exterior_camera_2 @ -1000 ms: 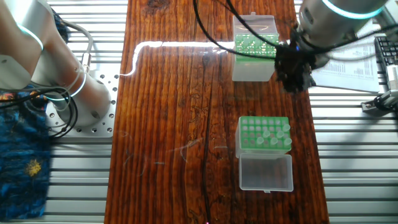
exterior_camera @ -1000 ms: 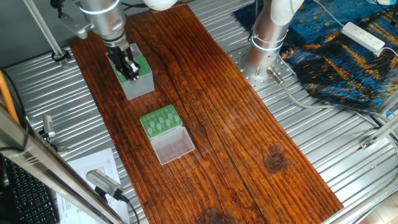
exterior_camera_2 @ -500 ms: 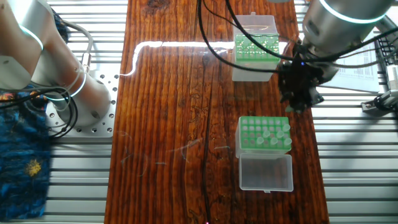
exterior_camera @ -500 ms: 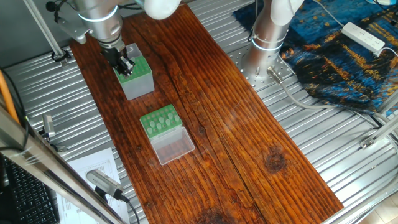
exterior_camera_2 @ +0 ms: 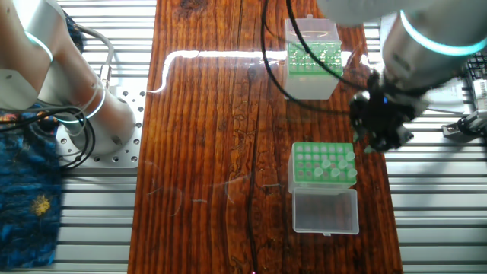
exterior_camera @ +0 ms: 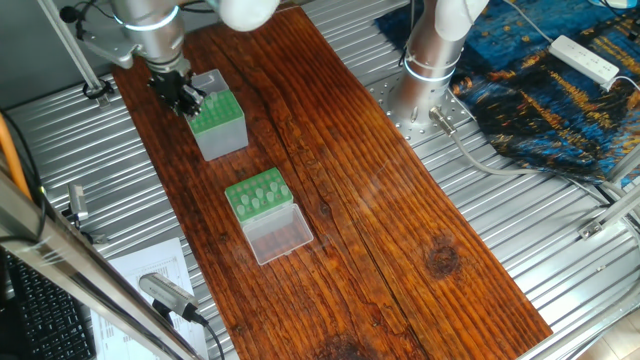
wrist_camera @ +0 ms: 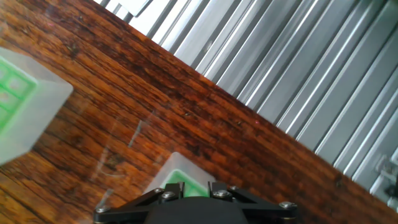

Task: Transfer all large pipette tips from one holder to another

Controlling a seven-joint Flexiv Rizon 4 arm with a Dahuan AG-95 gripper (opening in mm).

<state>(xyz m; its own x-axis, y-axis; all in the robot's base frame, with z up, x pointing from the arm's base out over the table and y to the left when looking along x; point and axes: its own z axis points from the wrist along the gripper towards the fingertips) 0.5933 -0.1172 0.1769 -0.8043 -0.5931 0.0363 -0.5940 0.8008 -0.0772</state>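
**Pipette tip transfer: gripper between the two racks**

The large pipette tips [exterior_camera_2: 335, 166] stand in the low green rack [exterior_camera_2: 323, 165], grouped toward one side of its hole grid; the remaining holes of that rack show no tips. In one fixed view the same tips [exterior_camera: 262, 196] appear as pale cones rising from the green plate. The clear lid [exterior_camera_2: 326, 211] lies open and flat on the board, hinged to the rack's edge, on the side away from the taller box.

The taller holder [exterior_camera_2: 312, 67], with translucent grey sides and a green top plate, stands on the same wooden board [exterior_camera_2: 205, 137], apart from the low rack. Whether any tips sit in its holes cannot be told from these views.

The gripper [exterior_camera_2: 383, 131] hangs over the board's edge, between the two racks and just beside a corner of the low rack. In one fixed view the gripper [exterior_camera: 183, 95] shows at the side of the taller holder [exterior_camera: 218, 122]. Whether its fingers are parted or clamped on a tip cannot be told: the black hardware hides the tips of the fingers in both fixed views, and the hand view shows only the gripper base at the bottom edge, with a green and pale patch just above it

The board lies on a ribbed metal table [exterior_camera: 480, 200]
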